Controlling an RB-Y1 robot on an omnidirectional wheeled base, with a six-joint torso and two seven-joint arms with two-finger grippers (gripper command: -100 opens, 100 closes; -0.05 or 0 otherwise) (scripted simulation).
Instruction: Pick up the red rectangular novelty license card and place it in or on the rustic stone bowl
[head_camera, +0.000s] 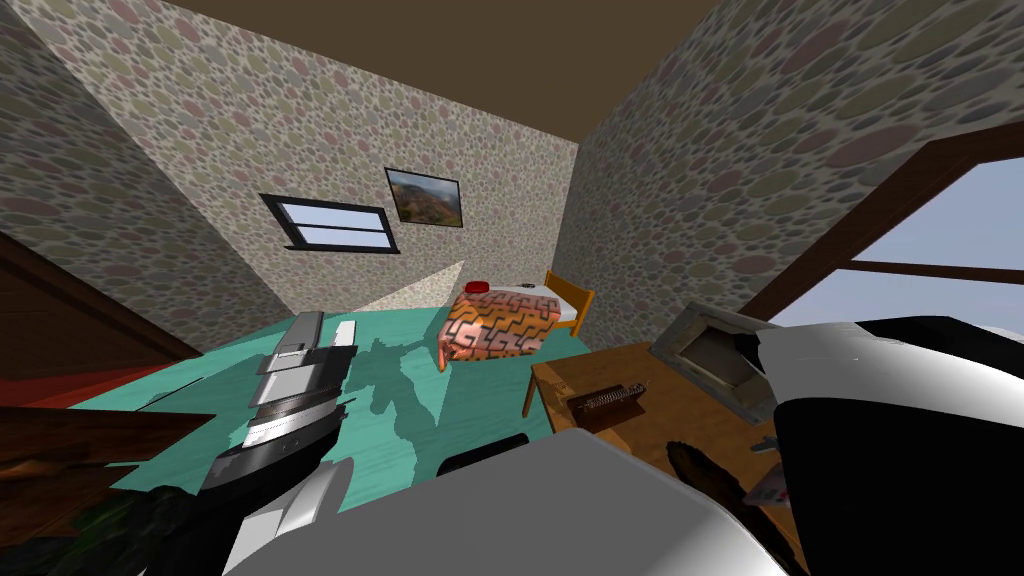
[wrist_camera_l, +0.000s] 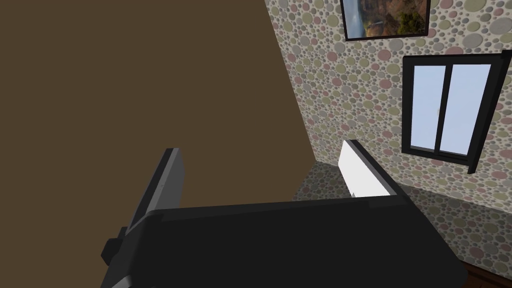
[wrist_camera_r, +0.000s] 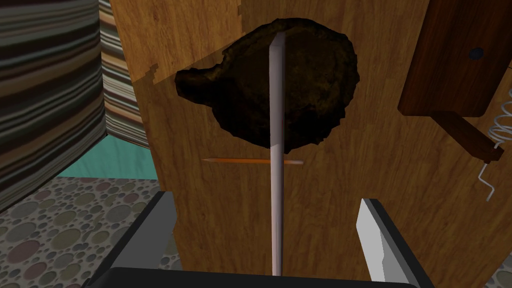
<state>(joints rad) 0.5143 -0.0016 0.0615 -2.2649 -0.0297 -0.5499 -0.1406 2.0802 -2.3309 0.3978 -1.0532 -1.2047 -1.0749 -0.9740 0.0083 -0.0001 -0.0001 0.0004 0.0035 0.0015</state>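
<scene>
— Where's the card?
— Edge-on to my right wrist camera. The card (wrist_camera_r: 276, 220) shows as a thin pale strip with its face hidden, so I can't confirm the red. It stands midway between the fingers of the right gripper (wrist_camera_r: 265, 196) and touches neither. They're spread wide and grip nothing. Its far end lines up over the dark, rough bowl (wrist_camera_r: 315, 85), but I can't tell whether the two touch.
— And the bowl?
— On the wooden desk (wrist_camera_r: 210, 225), near one edge, with an orange pencil (wrist_camera_r: 235, 160) lying just beside it on my gripper's side. A dark wooden block (wrist_camera_r: 450, 55) with a wire coil (wrist_camera_r: 497, 130) lies off the bowl's other side.
— Left arm?
— My left gripper (head_camera: 325, 335) hangs over the teal floor (head_camera: 480, 400), well apart from the desk, fingers wide with nothing between them.
</scene>
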